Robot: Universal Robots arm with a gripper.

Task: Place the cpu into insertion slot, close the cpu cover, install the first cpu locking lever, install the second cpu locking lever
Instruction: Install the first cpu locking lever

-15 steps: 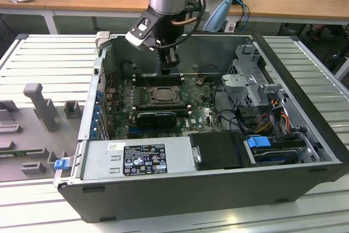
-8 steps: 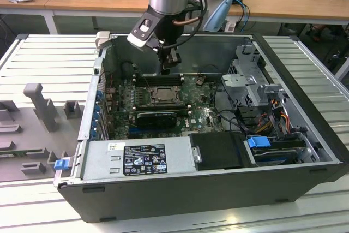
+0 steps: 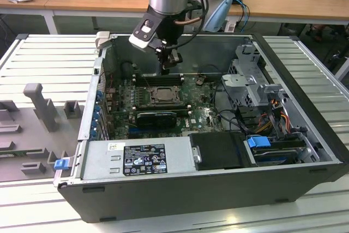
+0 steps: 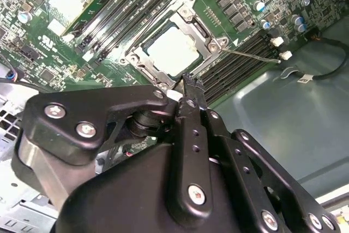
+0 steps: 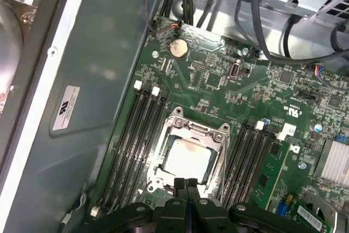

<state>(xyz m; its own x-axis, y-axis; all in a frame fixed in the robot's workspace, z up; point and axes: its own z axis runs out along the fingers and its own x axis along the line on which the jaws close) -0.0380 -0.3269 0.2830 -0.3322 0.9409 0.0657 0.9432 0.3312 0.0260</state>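
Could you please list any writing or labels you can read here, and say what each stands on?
None can be quoted.
Black label on the power supply: print too small to read.
White sticker beside it: too small.
Grey sticker on the case wall: a mark and fine lines, unreadable.
White markings on the motherboard: unreadable.

Bright, even light comes from above. The cpu (image 4: 172, 53) (image 5: 187, 159) glares white in both wrist views; shadows in the case (image 3: 218, 189) are soft
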